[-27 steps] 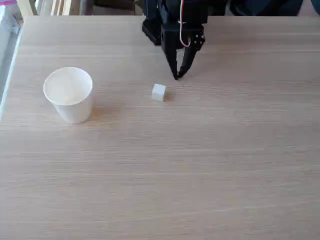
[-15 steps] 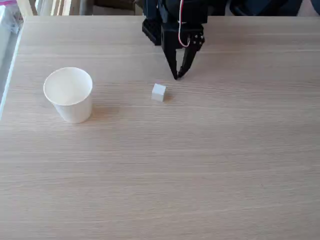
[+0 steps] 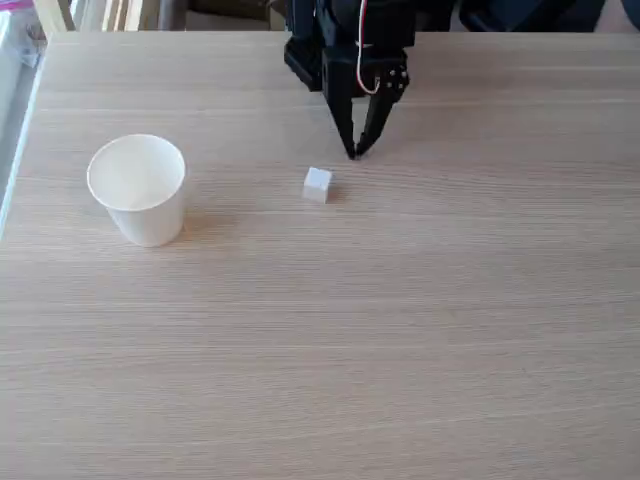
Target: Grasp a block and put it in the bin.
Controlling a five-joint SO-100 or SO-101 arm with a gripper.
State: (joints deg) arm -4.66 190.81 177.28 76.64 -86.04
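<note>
white block (image 3: 317, 184) mid-table, apart from cup (image 3: 138, 189); black fingers (image 3: 352, 153) together, just beyond block.

One fixed view looks down from high across the table (image 3: 420, 330), facing me; my gripper (image 3: 353, 152) reaches in from its far top edge.

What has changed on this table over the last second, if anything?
Nothing visibly changed. The black two-finger gripper still hangs with its tips together, just beyond the tiny white cube, touching nothing. The white paper cup stands where it was on the pale wooden table.
</note>
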